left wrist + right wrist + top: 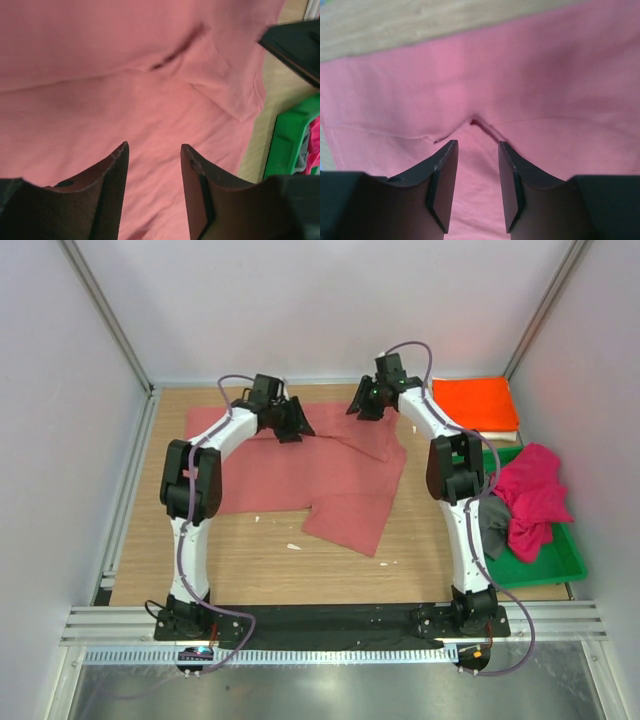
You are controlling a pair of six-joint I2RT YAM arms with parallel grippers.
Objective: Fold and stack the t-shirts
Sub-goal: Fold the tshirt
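Observation:
A dusty salmon-red t-shirt [330, 475] lies spread and partly folded across the back half of the wooden table. My left gripper [293, 427] hovers over its back left part, jaws open with only cloth [150, 100] below them. My right gripper [362, 406] hangs over the shirt's back right edge, also open, with a crease of the shirt [480, 100] under its tips. A folded bright orange t-shirt [474, 400] lies on a white one [503, 433] at the back right. Magenta [530, 498] and dark grey [492, 525] shirts sit bunched in the tray.
A green plastic tray [555, 565] stands at the right edge of the table, also seen as the green tray [285, 140] in the left wrist view. White walls with metal rails enclose the table. Small white scraps [293, 546] lie on the bare wood in front.

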